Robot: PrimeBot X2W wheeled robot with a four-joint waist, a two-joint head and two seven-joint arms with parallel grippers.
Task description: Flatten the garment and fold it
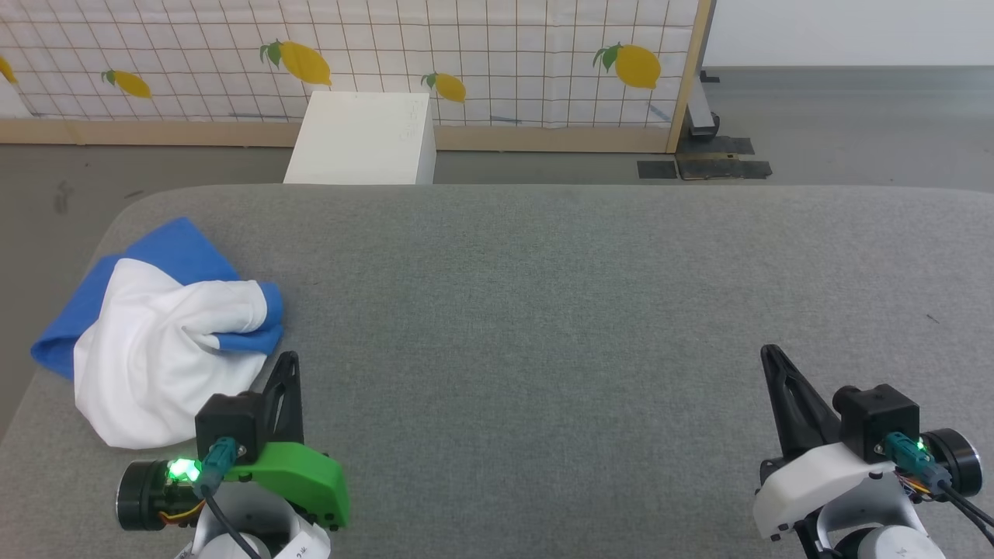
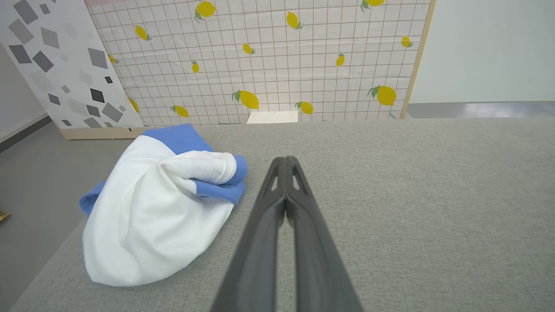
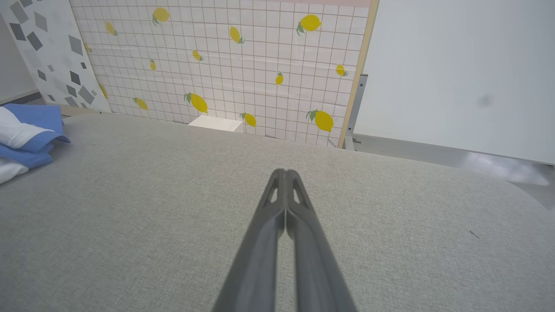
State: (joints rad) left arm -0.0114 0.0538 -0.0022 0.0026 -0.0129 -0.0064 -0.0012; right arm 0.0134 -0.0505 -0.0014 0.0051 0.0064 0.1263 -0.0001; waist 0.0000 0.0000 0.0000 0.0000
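- Garment (image 1: 167, 341) lies in a crumpled heap on the left side of the bench (image 1: 543, 310), close to the far corner; it is neither flattened nor folded
- White body is bunched on top and towards the front; blue cloth shows behind and under it; one blue corner reaches just past the bench's left rim
- A white fold edged in blue lies across the heap's right side, pointing towards the middle of the bench; in the left wrist view the garment (image 2: 147, 225) sits left of the fingers, with a strip of bare bench between them
- Left end effector (image 1: 287, 363) has its two dark fingers pressed together, with nothing between them; its tip is just beside the garment's blue edge, on the right of the heap, apart from the cloth
- Right end effector (image 1: 770, 355) is likewise closed tight and empty; it is over bare bench at the right, well apart from the garment, which shows at the far left edge of the right wrist view
- Neither tip touches the bench
- Box (image 1: 361, 140), white, stands on the floor (image 1: 839, 124) just beyond the bench's far edge; behind it is a screen (image 1: 481, 54) with a grid and lemons; a panel (image 2: 52, 60) with grey shapes leans to the left of the screen
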